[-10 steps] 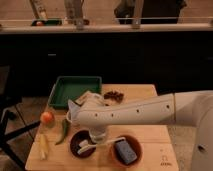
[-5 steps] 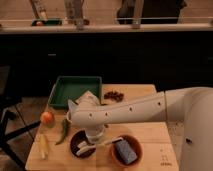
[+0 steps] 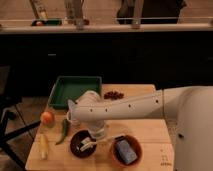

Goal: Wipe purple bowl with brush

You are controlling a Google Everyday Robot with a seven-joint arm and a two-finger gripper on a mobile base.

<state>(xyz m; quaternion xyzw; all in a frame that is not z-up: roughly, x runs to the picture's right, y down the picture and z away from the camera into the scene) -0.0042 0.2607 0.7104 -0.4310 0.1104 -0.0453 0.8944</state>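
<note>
The purple bowl is a dark round bowl at the front of the wooden table. A brush with a white head lies in it, its light handle pointing right. My white arm reaches in from the right, and the gripper hangs just above the bowl's right rim, over the brush. The arm's wrist hides where the gripper meets the brush.
A brown bowl with a blue sponge stands right of the purple bowl. A green tray is at the back left, dark fruits beside it. An orange fruit, a green pepper and a corn cob lie along the left edge.
The arm has shifted slightly. The gripper stays over the purple bowl's right rim, and the brush is still in the bowl.
</note>
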